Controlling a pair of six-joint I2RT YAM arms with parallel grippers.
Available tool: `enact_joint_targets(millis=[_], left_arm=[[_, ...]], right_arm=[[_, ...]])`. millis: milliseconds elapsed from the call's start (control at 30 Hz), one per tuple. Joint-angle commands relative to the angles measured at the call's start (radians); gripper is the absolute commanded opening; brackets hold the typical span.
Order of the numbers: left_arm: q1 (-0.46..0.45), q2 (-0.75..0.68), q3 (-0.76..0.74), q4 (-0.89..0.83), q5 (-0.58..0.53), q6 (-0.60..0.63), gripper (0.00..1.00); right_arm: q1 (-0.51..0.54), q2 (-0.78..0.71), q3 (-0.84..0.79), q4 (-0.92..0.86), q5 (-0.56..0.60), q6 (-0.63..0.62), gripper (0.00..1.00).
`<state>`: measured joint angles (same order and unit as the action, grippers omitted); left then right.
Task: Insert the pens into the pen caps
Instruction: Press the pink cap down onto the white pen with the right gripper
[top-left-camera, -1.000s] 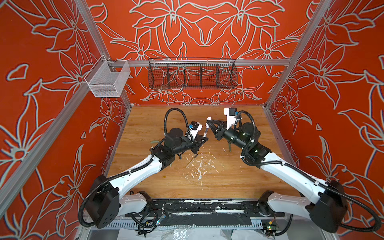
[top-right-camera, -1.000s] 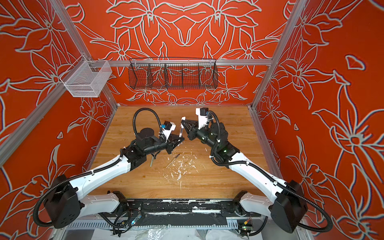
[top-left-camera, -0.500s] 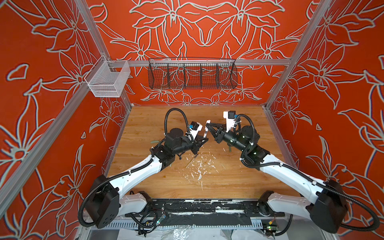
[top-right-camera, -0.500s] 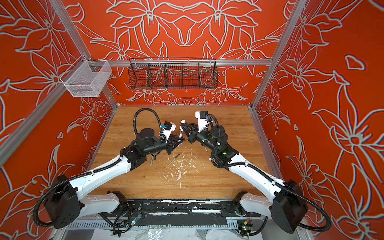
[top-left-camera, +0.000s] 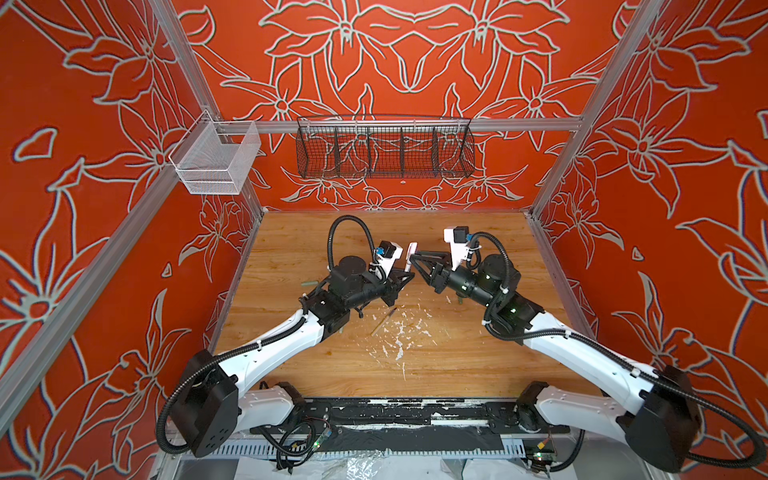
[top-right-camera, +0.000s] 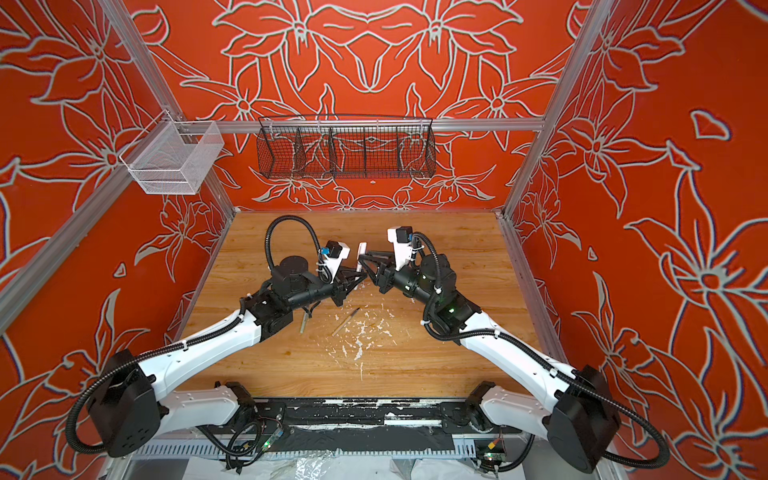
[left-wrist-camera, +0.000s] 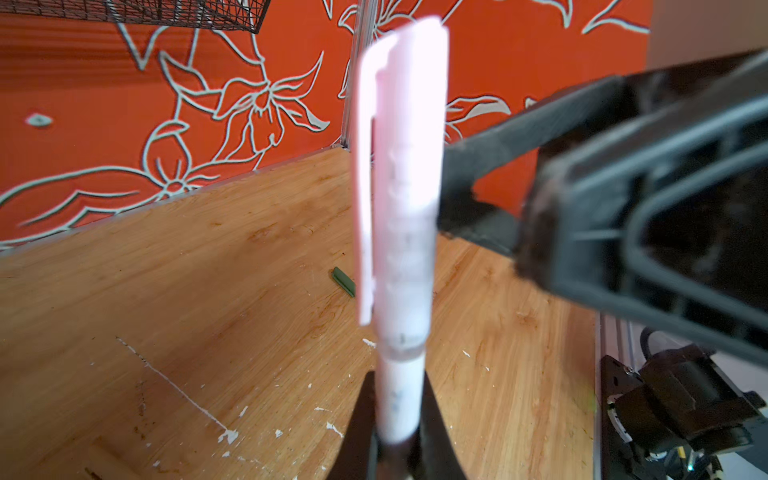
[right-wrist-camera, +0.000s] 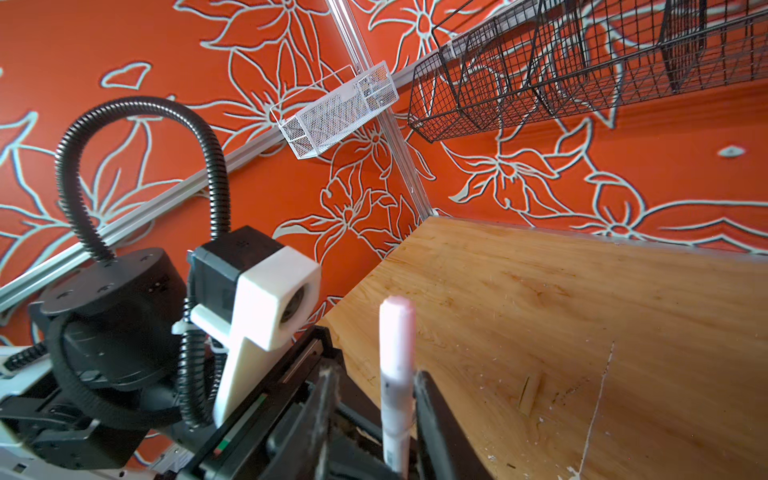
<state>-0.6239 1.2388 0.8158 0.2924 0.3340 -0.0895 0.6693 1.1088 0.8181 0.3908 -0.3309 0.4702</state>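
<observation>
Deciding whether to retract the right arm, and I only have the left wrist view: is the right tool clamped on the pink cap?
Observer: No. In the right wrist view the right tool stands open, a finger either side of the pink cap, with a visible gap.
Operator: Any pen I can't see?
Observer: Yes. In a top view a pen lies on the table right beside the left arm.
Operator: And a loose cap?
Observer: A pale green cap lies left of that arm in a top view.
</observation>
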Motion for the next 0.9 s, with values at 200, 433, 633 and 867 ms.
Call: enact_joint_targets(millis=[200, 433, 633, 867], left_arm=[[0.000, -0.038, 0.043, -0.086, -0.104, 0.123, 0.00], [-0.001, -0.046, 0.044, -0.109, -0.165, 0.192, 0.00], [-0.002, -0.048, 0.058, -0.130, -0.146, 0.165, 0.00], [-0.001, -0.039, 0.066, -0.122, -0.134, 0.107, 0.00]], right_arm=[[0.005, -0.060, 0.110, -0.257, 0.106, -0.104, 0.36], [-0.011, 0.058, 0.342, -0.444, 0.078, -0.103, 0.39], [-0.017, 0.155, 0.430, -0.451, 0.006, -0.087, 0.40], [-0.017, 0.204, 0.432, -0.447, 0.015, -0.010, 0.34]])
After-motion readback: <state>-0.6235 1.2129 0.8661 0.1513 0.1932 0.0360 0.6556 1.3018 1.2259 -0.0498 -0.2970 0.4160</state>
